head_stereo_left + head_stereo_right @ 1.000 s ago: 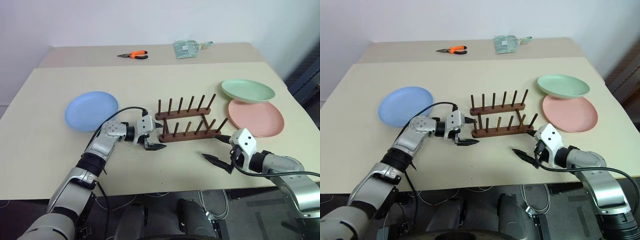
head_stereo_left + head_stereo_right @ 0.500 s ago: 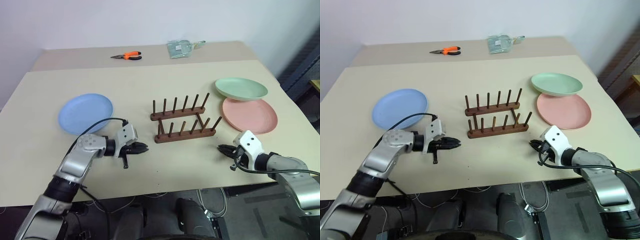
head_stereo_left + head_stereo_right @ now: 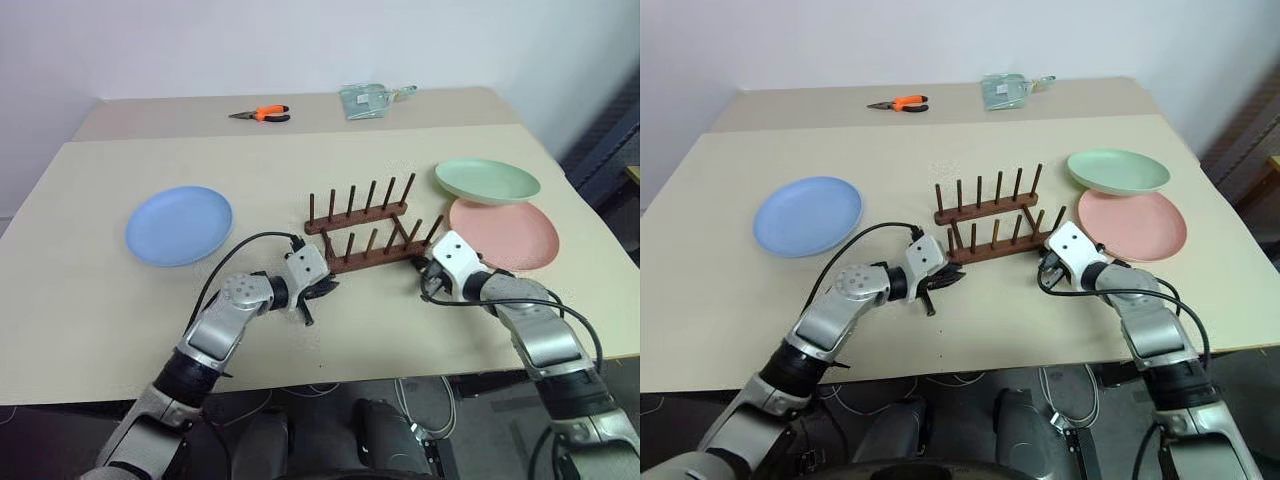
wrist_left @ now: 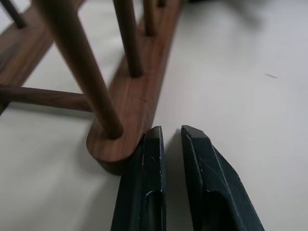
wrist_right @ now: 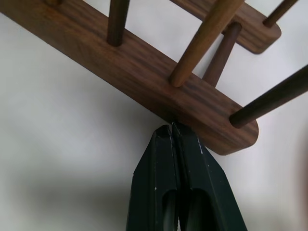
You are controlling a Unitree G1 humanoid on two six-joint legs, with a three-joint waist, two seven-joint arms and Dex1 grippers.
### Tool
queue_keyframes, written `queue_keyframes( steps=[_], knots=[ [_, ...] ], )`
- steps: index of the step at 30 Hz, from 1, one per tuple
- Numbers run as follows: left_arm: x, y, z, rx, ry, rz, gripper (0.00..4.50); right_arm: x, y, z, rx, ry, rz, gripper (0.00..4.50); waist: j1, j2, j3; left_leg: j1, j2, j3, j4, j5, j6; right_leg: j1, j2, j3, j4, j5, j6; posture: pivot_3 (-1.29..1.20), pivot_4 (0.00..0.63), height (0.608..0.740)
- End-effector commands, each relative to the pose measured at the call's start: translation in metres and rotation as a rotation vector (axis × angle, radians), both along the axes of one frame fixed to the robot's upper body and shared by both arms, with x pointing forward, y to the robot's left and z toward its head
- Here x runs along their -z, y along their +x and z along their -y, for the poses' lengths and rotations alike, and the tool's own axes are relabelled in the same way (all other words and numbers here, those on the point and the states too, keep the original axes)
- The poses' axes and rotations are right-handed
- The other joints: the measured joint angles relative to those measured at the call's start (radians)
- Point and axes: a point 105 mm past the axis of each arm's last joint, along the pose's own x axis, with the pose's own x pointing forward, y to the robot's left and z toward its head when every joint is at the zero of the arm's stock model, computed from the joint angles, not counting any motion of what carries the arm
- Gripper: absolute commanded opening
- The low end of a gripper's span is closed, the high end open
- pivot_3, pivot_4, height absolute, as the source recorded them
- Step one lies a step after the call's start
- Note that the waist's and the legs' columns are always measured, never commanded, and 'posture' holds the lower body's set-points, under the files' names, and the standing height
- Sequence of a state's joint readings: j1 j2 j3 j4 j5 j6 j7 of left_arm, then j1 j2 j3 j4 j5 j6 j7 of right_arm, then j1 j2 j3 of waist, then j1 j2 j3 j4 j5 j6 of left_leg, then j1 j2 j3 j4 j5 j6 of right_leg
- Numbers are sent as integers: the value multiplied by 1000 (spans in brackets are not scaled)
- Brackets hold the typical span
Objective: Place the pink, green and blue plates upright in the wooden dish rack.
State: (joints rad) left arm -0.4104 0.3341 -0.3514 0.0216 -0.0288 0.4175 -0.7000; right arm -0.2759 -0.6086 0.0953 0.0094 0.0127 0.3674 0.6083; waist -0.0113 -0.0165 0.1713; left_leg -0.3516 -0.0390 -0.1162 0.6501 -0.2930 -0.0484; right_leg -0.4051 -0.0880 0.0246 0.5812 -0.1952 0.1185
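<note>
Nearest, low over the beige table (image 3: 90,300): left gripper (image 4: 171,132), with fingers almost together and only a thin slit between them, clamped on nothing. One fingertip (image 4: 153,139) right against the rounded left end of the near rail of the wooden dish rack (image 3: 365,225); touching or just beside, cannot tell for sure.

On the other side, right gripper (image 5: 172,129), with fingers pressed fully together and holding nothing. Tips set against the near edge of the same rail, close to its right end.

Between the two grippers, the rack itself: standing on the table at the middle, with two parallel rails, upright pegs in a row on each, a crossbar joining them. No plate in it yet.

To the left, a bit farther than the rack and well apart from it: blue plate (image 3: 179,224), lying flat on the table.

To the right of the rack: pink plate (image 3: 503,235), flat on the table, near the right gripper but apart from it. Just behind, green plate (image 3: 487,181), its near edge lying over the far edge of the pink one.

Farthest, on the back part of the table: orange-handled pliers (image 3: 262,114) toward the left, and a clear plastic bag (image 3: 368,100) more to the right.
</note>
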Motion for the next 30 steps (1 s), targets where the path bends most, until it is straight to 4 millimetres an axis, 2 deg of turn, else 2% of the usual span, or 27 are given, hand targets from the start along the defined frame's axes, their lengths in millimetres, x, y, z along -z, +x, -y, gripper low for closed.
queue_keyframes(
  steps=[1,6,8,13,16,19,23,24,26,30],
  knots=[
    [18,14,-31,-129,92,-14,591,-2,6,3,16,-22,25,30,-3,0,0,0,0,0,0,0,0,0,0,0,0,0,0,0,150,740],
    [19,25,-45,-185,100,-6,591,-6,9,3,16,-27,46,30,-3,0,0,1,0,0,-1,0,0,0,0,0,0,0,0,0,150,740],
    [18,23,-44,-154,105,14,591,-7,8,5,17,-31,50,30,-5,1,0,1,0,0,-1,0,0,0,0,0,1,0,0,0,150,740],
    [19,26,-52,-190,110,17,591,-12,2,17,37,-49,68,30,-4,1,-1,1,0,0,-1,0,0,0,0,0,1,0,0,0,150,740],
    [17,28,-55,-208,97,34,591,-22,-9,27,26,-22,65,30,-2,1,-1,1,0,0,-1,0,0,0,0,0,0,0,0,0,150,740],
    [15,29,-56,-201,98,44,591,-35,-22,44,40,1,48,897,-3,1,-1,0,0,0,-1,0,0,-1,0,0,0,0,0,0,150,740],
    [12,32,-57,-227,85,58,591,-49,-27,74,98,-105,77,2790,-6,2,-1,0,0,1,-2,0,0,-1,0,0,0,0,1,0,150,740],
    [10,26,-51,-184,61,46,591,-50,-28,79,96,-133,81,3259,-6,2,-1,0,1,1,-2,0,0,-1,0,0,0,0,1,0,150,740],
    [4,12,-39,-81,31,43,591,-48,-25,87,104,-170,77,3259,-8,2,-1,1,1,1,-2,0,0,-1,0,0,0,0,1,0,150,740],
    [-8,-8,-24,27,-77,-18,591,-30,-14,95,124,-232,35,3259,-4,2,-1,-1,1,1,-2,0,0,-2,0,0,-1,0,1,0,150,740]
  ],
)
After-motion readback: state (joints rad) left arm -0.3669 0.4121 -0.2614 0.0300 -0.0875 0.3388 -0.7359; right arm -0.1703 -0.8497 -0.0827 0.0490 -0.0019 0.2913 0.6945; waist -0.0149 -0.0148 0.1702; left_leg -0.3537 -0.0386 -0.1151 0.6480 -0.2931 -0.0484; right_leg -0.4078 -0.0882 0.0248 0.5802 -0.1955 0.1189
